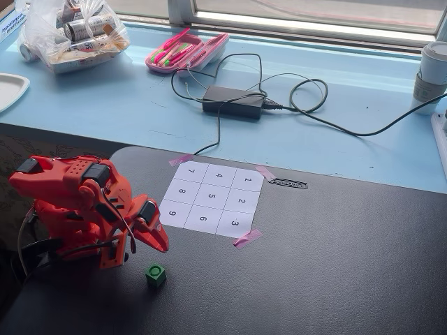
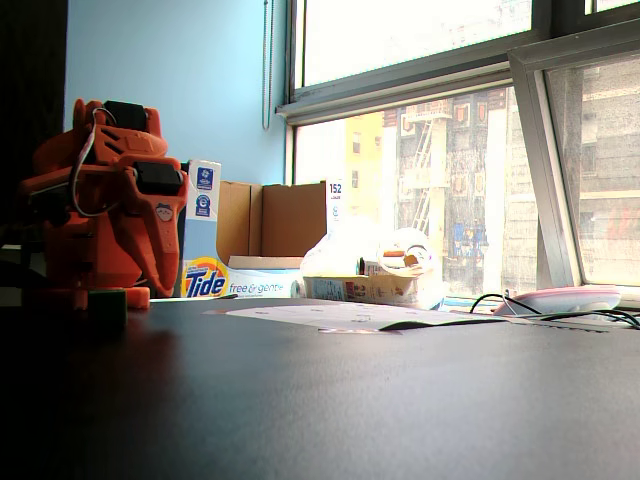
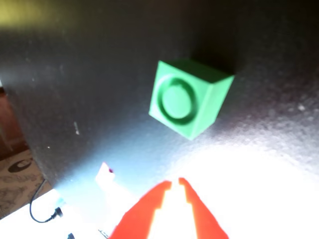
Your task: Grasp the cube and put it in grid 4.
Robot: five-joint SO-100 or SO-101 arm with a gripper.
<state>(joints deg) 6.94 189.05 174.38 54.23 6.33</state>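
The green cube (image 1: 156, 274) sits on the black table, near the front left in a fixed view, with its round dimple up. It fills the upper middle of the wrist view (image 3: 187, 102) and is a dark block in another fixed view (image 2: 105, 305). My red gripper (image 1: 162, 246) hangs just behind the cube, apart from it, on the folded arm (image 2: 100, 200). Its fingertips almost meet in the wrist view (image 3: 174, 183) and hold nothing. Grid 4 (image 1: 219, 175) is the back middle cell of the taped 3x3 sheet, and it is bare.
Pink tape scraps (image 1: 248, 238) hold the sheet's corners. Behind the table is a blue ledge (image 1: 335, 150) with a power brick (image 1: 232, 102) and cables, a pink case (image 1: 187, 51), a plastic bag (image 1: 73, 31) and a cup (image 1: 431, 75).
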